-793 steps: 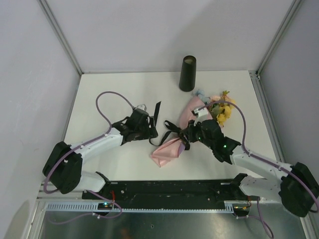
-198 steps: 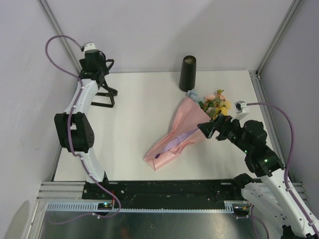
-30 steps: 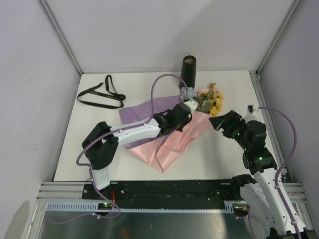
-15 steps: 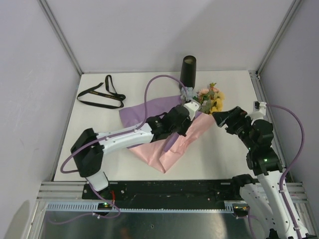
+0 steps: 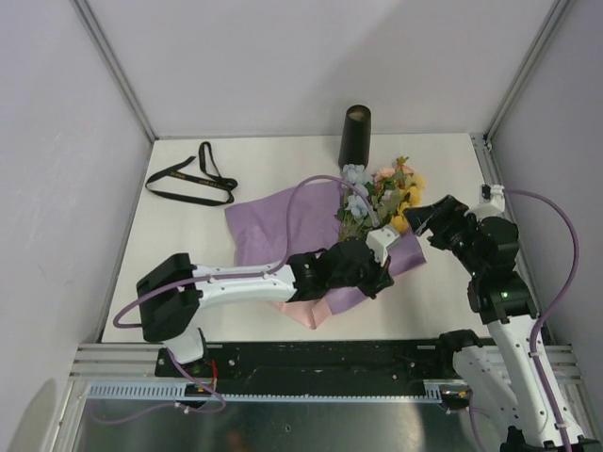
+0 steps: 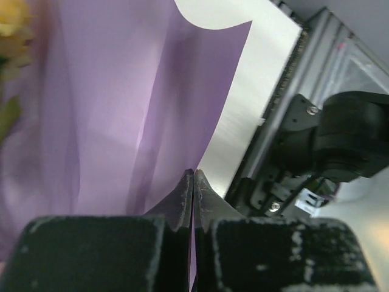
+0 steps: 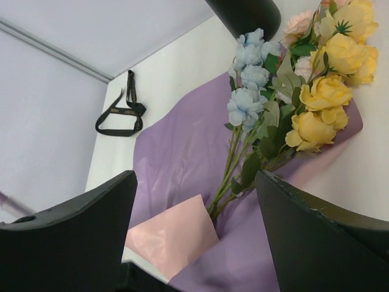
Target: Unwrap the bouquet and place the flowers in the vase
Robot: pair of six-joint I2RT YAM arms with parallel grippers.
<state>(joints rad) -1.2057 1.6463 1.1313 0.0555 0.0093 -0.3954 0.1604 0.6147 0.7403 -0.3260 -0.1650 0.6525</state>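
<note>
The bouquet lies unwrapped: the flowers [image 5: 382, 193] rest on a spread purple paper sheet [image 5: 283, 221], their blooms just in front of the black vase [image 5: 355, 138], which stands upright at the back. In the right wrist view the flowers [image 7: 292, 91] show bare green stems running down under a pink paper corner [image 7: 176, 234]. My left gripper [image 5: 377, 278] is shut on the purple paper's near edge; the left wrist view shows the sheet [image 6: 121, 109] pinched between its closed fingers [image 6: 193, 182]. Open and holding nothing, my right gripper [image 5: 429, 215] hovers right of the blooms [image 7: 196, 176].
A black ribbon [image 5: 193, 179] lies loose at the table's back left, also seen in the right wrist view [image 7: 118, 115]. Pink paper [image 5: 306, 311] pokes out beneath the purple sheet near the front edge. The metal rail [image 5: 311, 358] runs along the front.
My left gripper has shut on the purple paper and dragged it toward the front right, folding it over the pink sheet and baring the stems. The right gripper has shifted slightly back.
</note>
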